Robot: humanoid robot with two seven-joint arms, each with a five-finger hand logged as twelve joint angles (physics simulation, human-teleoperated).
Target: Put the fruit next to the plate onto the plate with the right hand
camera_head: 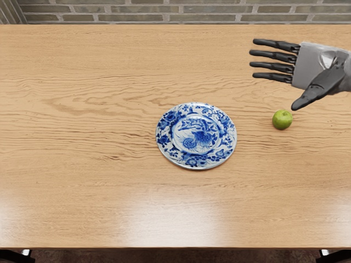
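A small green fruit (282,119) lies on the wooden table, to the right of a blue-and-white patterned plate (196,135). The plate has nothing on it. My right hand (274,74) comes in from the right edge and hovers above and slightly behind the fruit, palm facing down. Its dark fingers (271,55) are stretched out flat and its thumb (308,98) points down toward the fruit without touching it. The hand holds nothing.
The wooden table (82,109) runs across the whole view, with its front edge near the bottom. A brick wall (164,11) stands behind the far edge.
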